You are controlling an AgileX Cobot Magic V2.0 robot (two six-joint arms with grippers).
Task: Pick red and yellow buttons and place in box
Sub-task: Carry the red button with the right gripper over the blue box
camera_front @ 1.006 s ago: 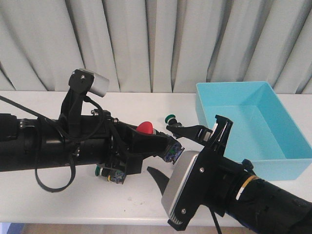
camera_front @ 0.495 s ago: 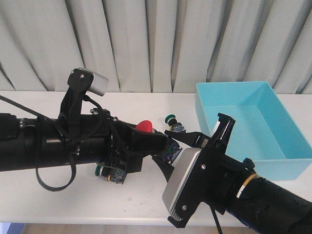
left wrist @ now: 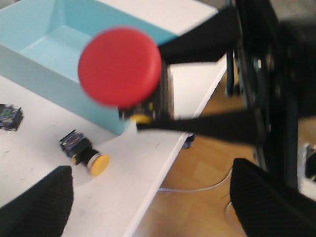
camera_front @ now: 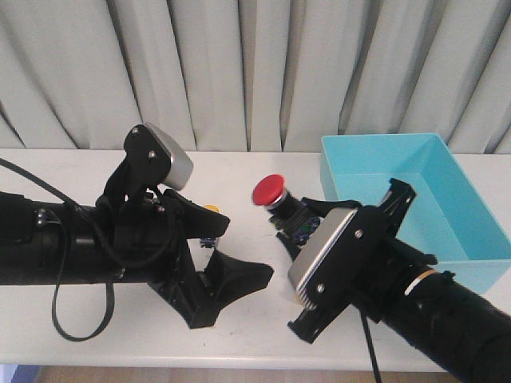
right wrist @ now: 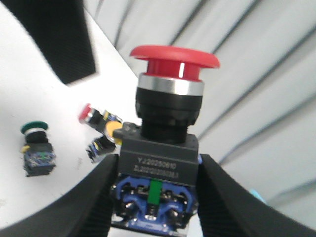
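My right gripper (camera_front: 289, 219) is clamped on a red button (camera_front: 269, 191), lifted off the table (camera_front: 48, 159) in mid-scene, just left of the box (camera_front: 415, 199); through the right wrist camera I see both fingers (right wrist: 96, 195) pressed against the black body of the red button (right wrist: 160, 133), cap upward, blue terminals at its base. The left wrist camera shows the same red cap (left wrist: 120, 67) blurred and close, with the right arm's dark fingers (left wrist: 197, 126) around its body and the light-blue box (left wrist: 54, 54) behind it. My left gripper (camera_front: 215, 275) hangs spread wide with nothing between its fingers, on the near left of the table. A yellow button (left wrist: 85, 151) lies on its side on the white surface beside the box wall. In the right wrist picture I can also make out a green-capped switch (right wrist: 35, 147), another red-capped button (right wrist: 93, 116) and a yellow-capped one (right wrist: 107, 134) lying on the table, the last two touching or nearly so.
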